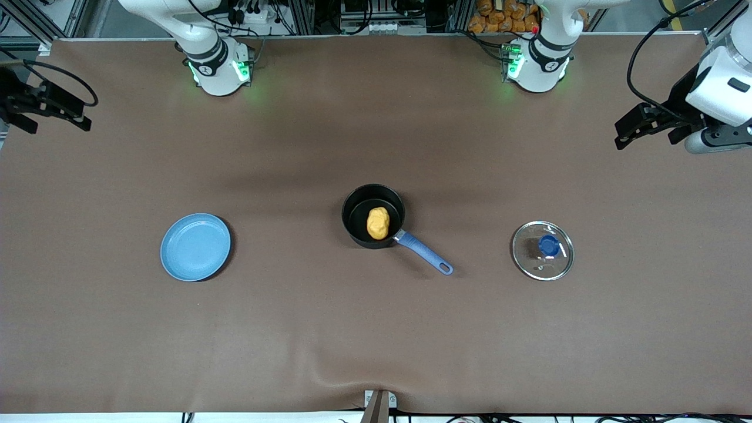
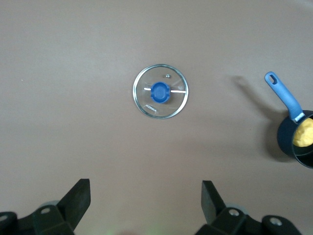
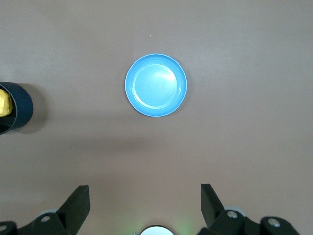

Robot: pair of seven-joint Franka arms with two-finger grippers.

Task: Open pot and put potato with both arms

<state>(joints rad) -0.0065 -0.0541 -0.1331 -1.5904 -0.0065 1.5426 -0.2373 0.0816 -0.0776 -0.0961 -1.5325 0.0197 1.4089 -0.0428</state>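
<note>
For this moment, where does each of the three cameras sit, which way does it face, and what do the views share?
Front view: high across the table, facing both arm bases; left end effector and right end effector hang at the table ends.
Left wrist view: looks straight down past its open fingers at the lid.
Right wrist view: looks straight down past its open fingers at the plate.
Shared: the pot holding the potato shows in all three.

This is a robotics lab: two white jointed arms with green-lit bases [image 1: 220,70] are bolted at twelve o'clock on a brown paper-covered table [image 1: 376,329], backed by aluminium framing, cables and power strips [image 1: 252,12].
</note>
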